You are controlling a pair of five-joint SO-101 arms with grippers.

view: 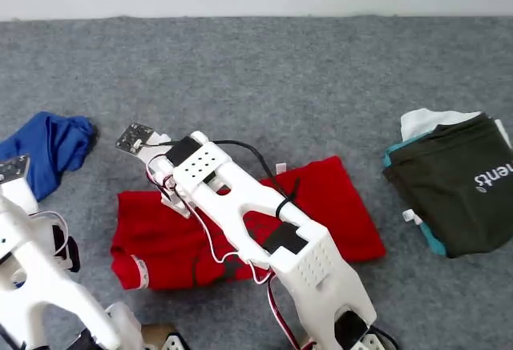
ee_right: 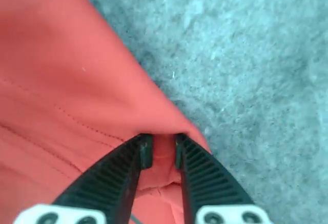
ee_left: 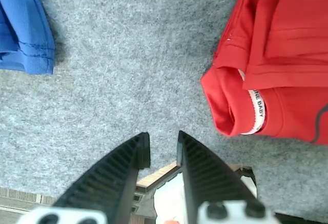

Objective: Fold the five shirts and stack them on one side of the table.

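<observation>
A red shirt (view: 329,206) lies partly folded across the middle of the grey table, its collar (ee_left: 253,111) at the near left corner. My right gripper (ee_right: 164,149) is slightly open at the far edge of the red shirt (ee_right: 61,80), and its arm (view: 240,206) stretches over the cloth. A crumpled blue shirt (view: 48,146) lies at the left edge. My left gripper (ee_left: 164,147) hovers over bare carpet between the blue shirt (ee_left: 20,24) and the red shirt (ee_left: 287,55), its fingers a narrow gap apart and holding nothing.
A stack of folded shirts (view: 457,182) sits at the right edge, a dark one on top of a teal and a white one. The left arm (view: 32,262) stands at the near left corner. Grey carpet (view: 280,86) runs across the far side.
</observation>
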